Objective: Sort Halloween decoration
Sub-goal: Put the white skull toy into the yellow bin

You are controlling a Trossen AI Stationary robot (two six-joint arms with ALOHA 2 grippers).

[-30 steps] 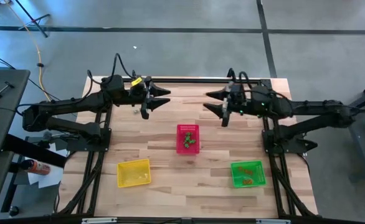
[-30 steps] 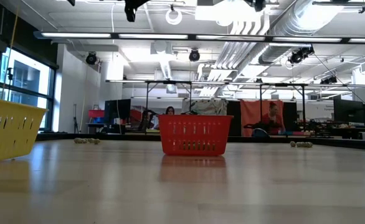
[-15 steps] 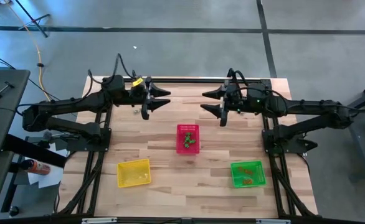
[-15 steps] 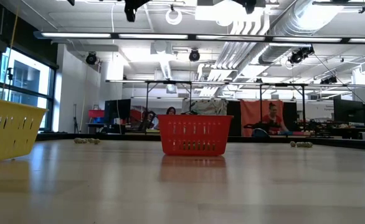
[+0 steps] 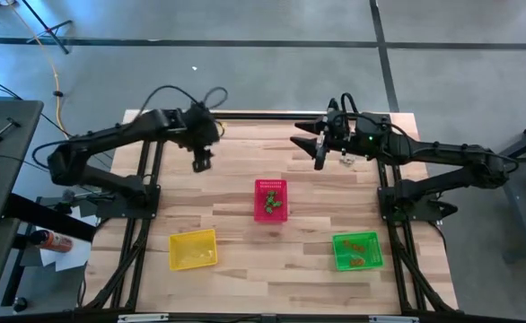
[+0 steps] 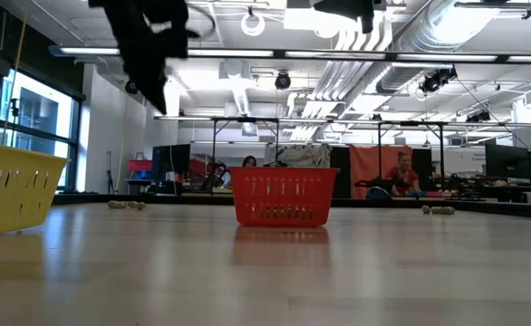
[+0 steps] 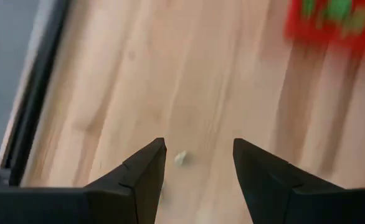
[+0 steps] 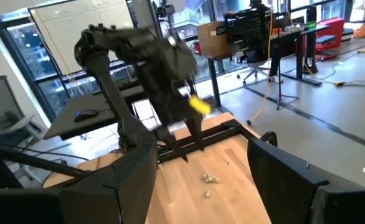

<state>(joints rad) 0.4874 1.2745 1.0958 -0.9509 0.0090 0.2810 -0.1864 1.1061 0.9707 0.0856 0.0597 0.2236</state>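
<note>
Halloween decoration (image 7: 181, 158) — tiny pale lump, axis unclear, below spread left tool (image 7: 198, 163), right tool (image 5: 319, 150) spread.

Red basket (image 7: 337, 25) blurred, cut by edge; trinket (image 7: 181, 158) shape indistinct.

So the counter (image 5: 236, 215) is light wood planks. A red basket (image 5: 271, 199) sits about dead center, a yellow basket (image 5: 193, 248) near the front left corner, and a green basket (image 5: 357, 250) near the front right. A few tiny pale trinkets (image 7: 181, 158) lie loose toward the back edge.
</note>
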